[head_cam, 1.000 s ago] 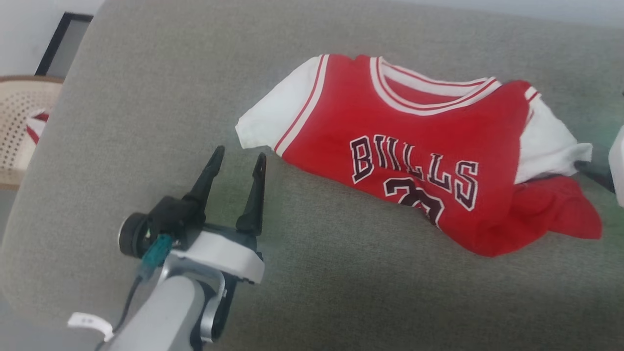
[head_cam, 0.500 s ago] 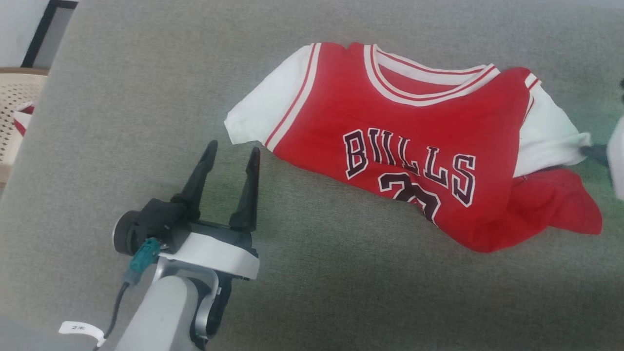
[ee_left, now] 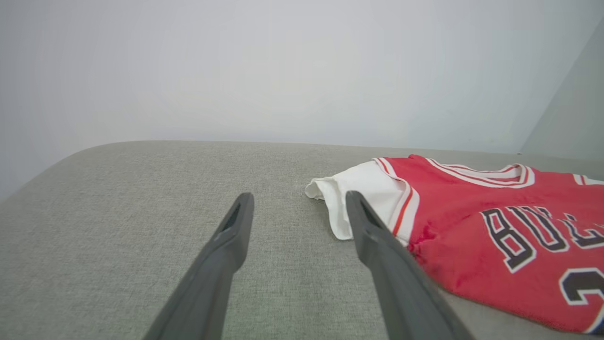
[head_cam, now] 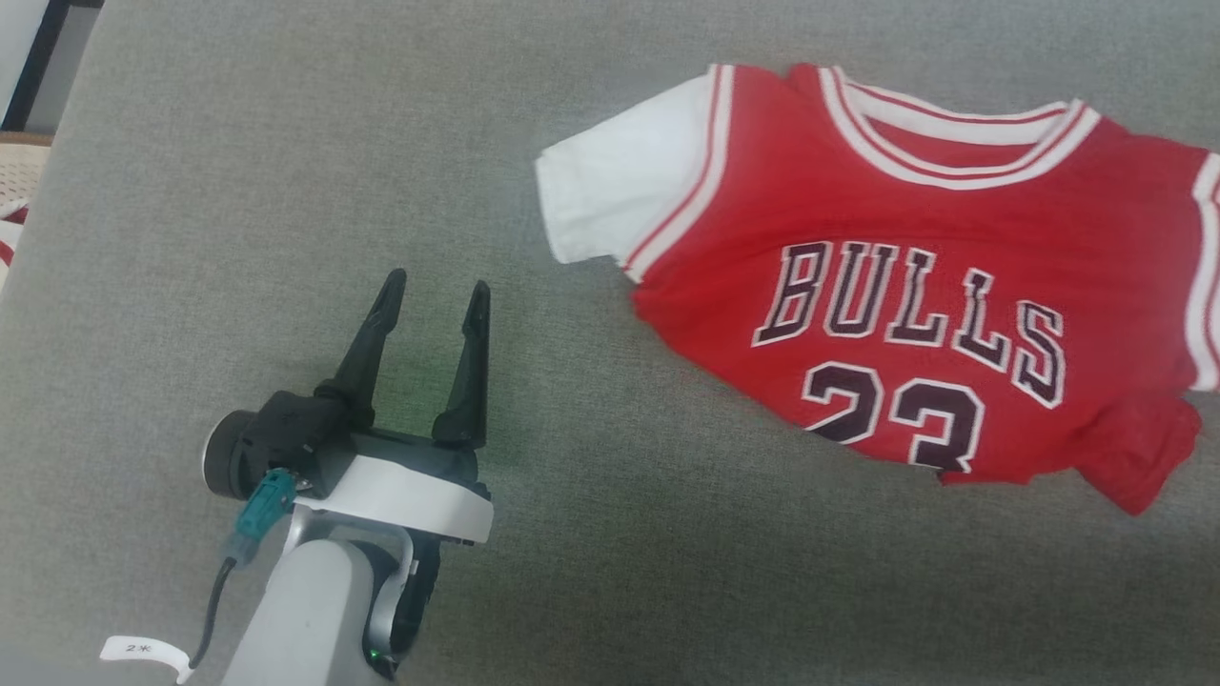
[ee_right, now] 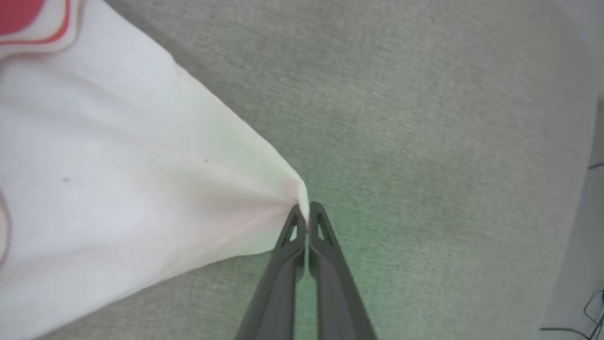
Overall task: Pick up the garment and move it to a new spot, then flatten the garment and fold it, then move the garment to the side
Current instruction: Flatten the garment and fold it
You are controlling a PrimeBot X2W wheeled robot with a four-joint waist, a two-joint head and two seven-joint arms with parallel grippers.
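1. Left gripper (head_cam: 436, 283) sits low left in head view, jaws wide with nothing between them, over the bare grey fabric surface (head_cam: 238, 171).
2. Right of its fingertips is the garment's near sleeve (head_cam: 620, 191), white, near but not touching.
3. Garment (head_cam: 915, 248) lies front up on the surface, upper right in head view. The "BULLS 23" print shows and the hem is rumpled at the far right.
4. Right gripper (ee_right: 306, 210), in right wrist view, has its jaws closed tight on a corner of white sleeve cloth (ee_right: 118, 189), which is drawn to a point.
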